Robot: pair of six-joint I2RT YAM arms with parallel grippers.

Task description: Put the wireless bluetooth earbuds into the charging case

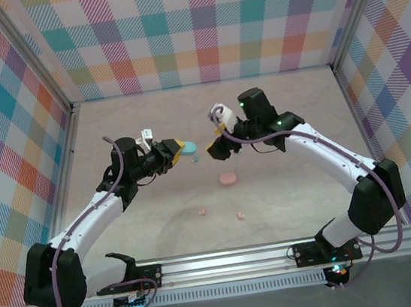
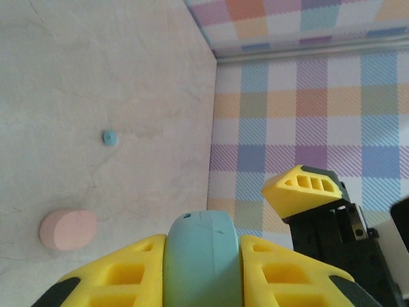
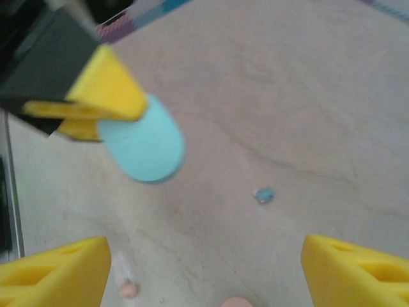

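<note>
My left gripper [image 2: 203,240] is shut on the round light blue charging case [image 2: 203,262], held on edge above the table [image 1: 190,152]. The same case [image 3: 144,144] hangs between the left gripper's yellow fingers [image 3: 105,96] in the right wrist view. My right gripper [image 3: 204,275] is open and empty, just right of the case [image 1: 216,143]. One small blue earbud [image 3: 263,194] lies on the table below it, also seen in the left wrist view [image 2: 110,137]. Two pink earbuds [image 1: 202,211] [image 1: 239,215] lie nearer the arm bases.
A pink disc-shaped case [image 1: 228,178] rests flat on the table, below and between the two grippers [image 2: 68,229]. Checked walls [image 1: 204,25] enclose the table on three sides. The arms' mounting rail [image 1: 279,253] runs along the near edge.
</note>
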